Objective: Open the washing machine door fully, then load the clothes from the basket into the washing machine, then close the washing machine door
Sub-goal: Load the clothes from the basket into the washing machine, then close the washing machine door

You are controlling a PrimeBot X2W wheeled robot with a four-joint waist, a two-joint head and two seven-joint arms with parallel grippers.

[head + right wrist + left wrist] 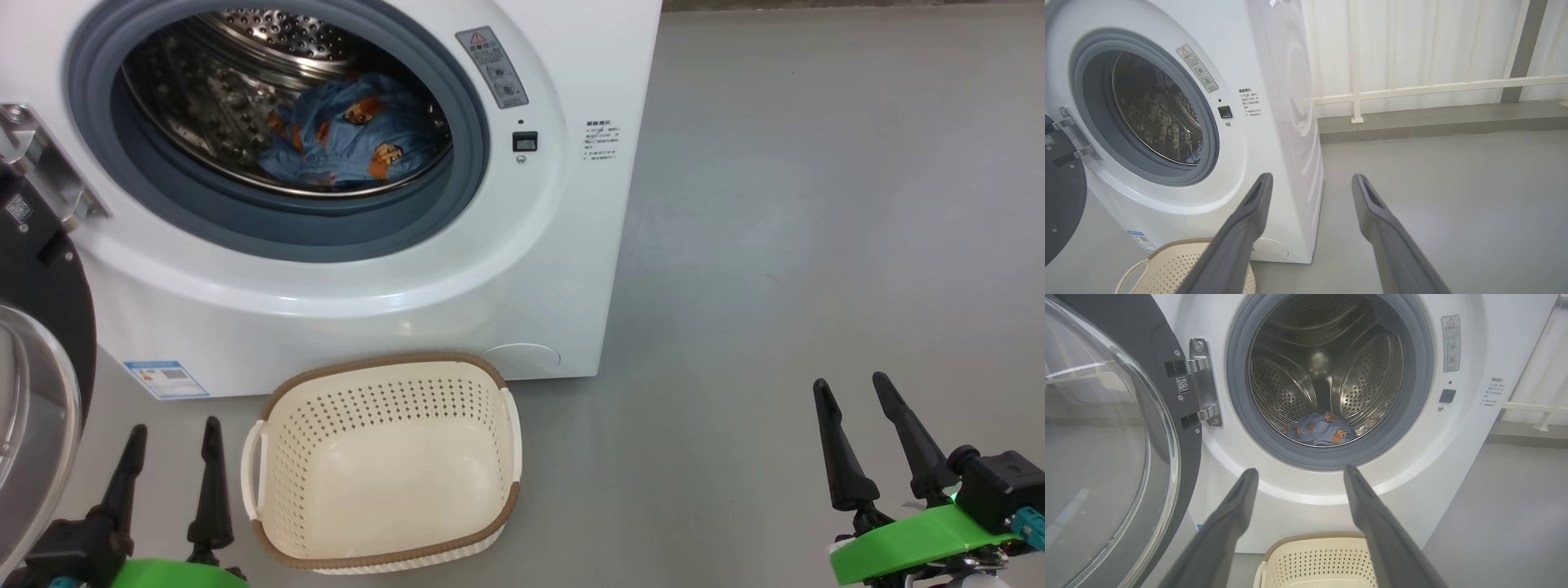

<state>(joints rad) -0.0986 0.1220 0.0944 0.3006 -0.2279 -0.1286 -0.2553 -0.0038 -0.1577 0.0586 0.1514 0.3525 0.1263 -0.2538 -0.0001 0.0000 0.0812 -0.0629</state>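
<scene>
- A laundry robot faces the machine (522, 269), whose door (41, 351) is swung wide on the hinge (49, 171) at the left. A blue garment (351, 139) lies low in the drum (245, 90), just behind the rubber ring (286, 237). Whether anything more lies under it cannot be told.
- The basket (384, 361) stands emptied on the floor (816, 204), close to the foot of the machine's front, below the opening.
- The left gripper (176, 426) hangs spread wide and holds nothing, between the door and the basket's left handle (249, 469). The right gripper (851, 382), equally wide and bare, hangs well off to the right.
- Loading looks done; shutting the door appears to be the step left.
- Risk: the garment sits near the drum's front lip. A fold trailing over the ring could be pinched by the glass bowl (33, 441) and keep the door from catching at the latch slot (525, 141).
- Risk: the door's frame is glossy. A long finger pushing on it could slide off, and a push close to the hinge would likely turn it little and leave it ajar.
- Risk: the left arm is hemmed in. Following the door round, it could knock the basket or be caught between door and machine front.
- Room: the floor right of the machine's front corner lies open as far as the railing (1433, 87) at its far edge. The left side, between door and basket, is tight.
</scene>
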